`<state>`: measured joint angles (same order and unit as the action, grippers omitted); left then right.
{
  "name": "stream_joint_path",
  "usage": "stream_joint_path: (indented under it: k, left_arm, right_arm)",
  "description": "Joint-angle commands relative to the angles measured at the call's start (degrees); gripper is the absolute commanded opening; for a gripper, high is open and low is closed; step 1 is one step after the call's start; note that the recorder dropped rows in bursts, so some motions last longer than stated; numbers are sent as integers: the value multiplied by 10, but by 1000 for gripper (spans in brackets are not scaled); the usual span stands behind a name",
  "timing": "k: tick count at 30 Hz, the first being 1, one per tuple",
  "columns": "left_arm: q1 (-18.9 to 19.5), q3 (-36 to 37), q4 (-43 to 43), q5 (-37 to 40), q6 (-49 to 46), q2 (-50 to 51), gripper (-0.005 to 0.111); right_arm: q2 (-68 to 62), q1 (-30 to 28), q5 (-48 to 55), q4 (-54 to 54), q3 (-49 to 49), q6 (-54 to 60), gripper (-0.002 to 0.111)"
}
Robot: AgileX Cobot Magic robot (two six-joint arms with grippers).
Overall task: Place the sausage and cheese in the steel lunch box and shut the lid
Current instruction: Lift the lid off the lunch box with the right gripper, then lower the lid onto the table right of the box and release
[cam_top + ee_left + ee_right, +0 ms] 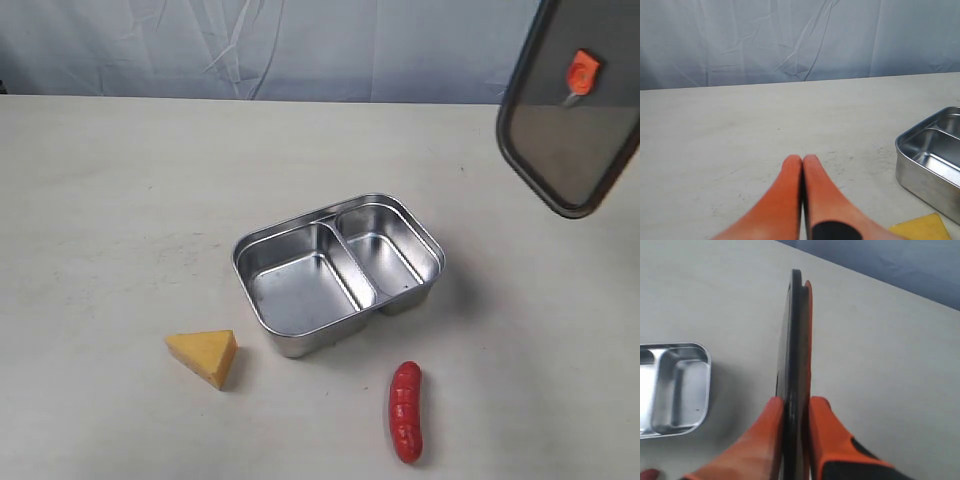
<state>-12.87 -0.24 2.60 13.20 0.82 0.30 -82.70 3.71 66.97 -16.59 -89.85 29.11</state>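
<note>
Pale worktop [120, 180], shiny rectangular steel lunch box [300, 343] sits empty mid-frame. Right claw [794, 402] clamps the dark tinted lid [560, 130] upper right, left claw [802, 160] is pressed together. I'd hold that lid well clear while loading.

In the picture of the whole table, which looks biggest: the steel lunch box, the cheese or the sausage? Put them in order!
1. steel lunch box, clearly largest.
2. cheese and sausage tie: the wedge is wider, the sausage longer, so they look about alike.
</note>
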Motion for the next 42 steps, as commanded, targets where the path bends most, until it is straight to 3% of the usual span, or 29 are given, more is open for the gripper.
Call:
stream_joint_path:
  k: [1, 7, 12, 20, 29, 42]
  left_arm:
    - [-3, 2, -4, 1, 1, -3, 0]
    - [-3, 2, -4, 1, 1, -3, 0]
    - [-3, 2, -4, 1, 1, -3, 0]
    - [-3, 2, -4, 1, 1, -3, 0]
    - [-3, 2, -4, 1, 1, -3, 0]
    - [-3, 2, -4, 1, 1, -3, 0]
  right_arm:
    - [21, -2, 24, 71, -6, -50, -1]
    - [22, 20, 30, 105, 30, -52, -1]
    - [22, 125, 19, 216, 131, -73, -1]
    - [22, 304, -63, 430, 244, -277, -1]
    - [21, 422, -72, 447, 343, -386, -1]
    - [21, 463, -124, 358, 421, -428, -1]
